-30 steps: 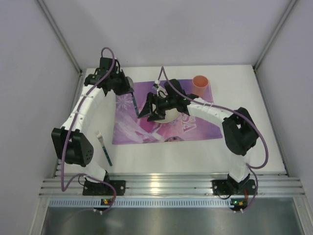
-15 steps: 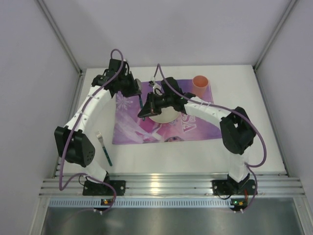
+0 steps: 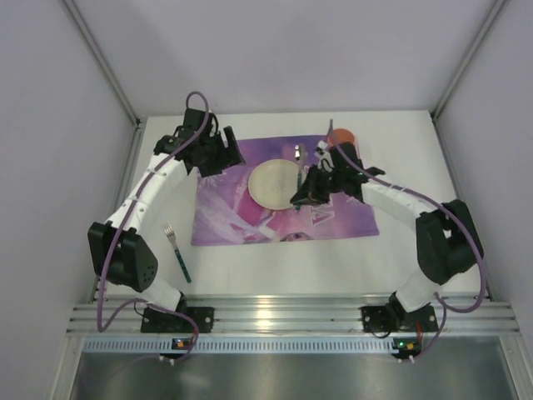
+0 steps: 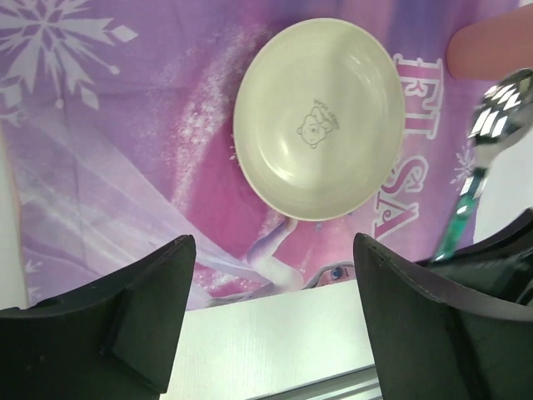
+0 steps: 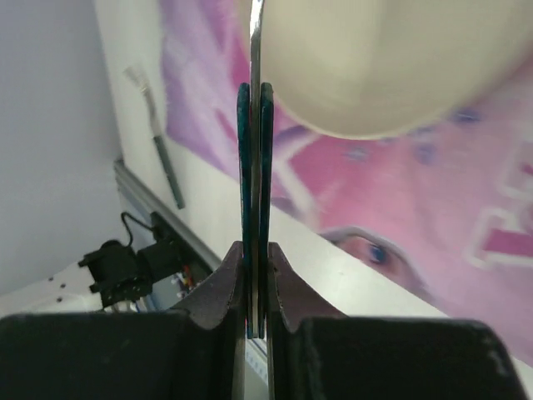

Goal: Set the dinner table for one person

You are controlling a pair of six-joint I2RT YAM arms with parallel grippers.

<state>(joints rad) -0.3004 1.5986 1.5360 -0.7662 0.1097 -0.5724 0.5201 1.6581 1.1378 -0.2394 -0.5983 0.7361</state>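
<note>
On the white dinner table (image 3: 275, 265) lies a purple placemat (image 3: 225, 212) with a cream plate (image 3: 273, 183) on it. My right gripper (image 3: 301, 194) is shut on the teal handle of a spoon (image 3: 301, 153), held above the mat just right of the plate; the handle (image 5: 254, 158) stands clamped between the fingers. My left gripper (image 3: 222, 156) hangs open and empty over the mat's far left corner, and past its fingers (image 4: 137, 312) I see the plate (image 4: 319, 129) and spoon (image 4: 493, 117). A teal-handled fork (image 3: 176, 251) lies left of the mat.
A pink cup (image 3: 342, 135) stands at the mat's far right corner, partly behind the right arm. Grey walls close in three sides of the table. Silver rails (image 3: 283, 317) run along the near edge.
The spoon passed from my left gripper to my right. The right gripper shut on it and carried it right, uncovering the plate. The left gripper opened and barely moved.
</note>
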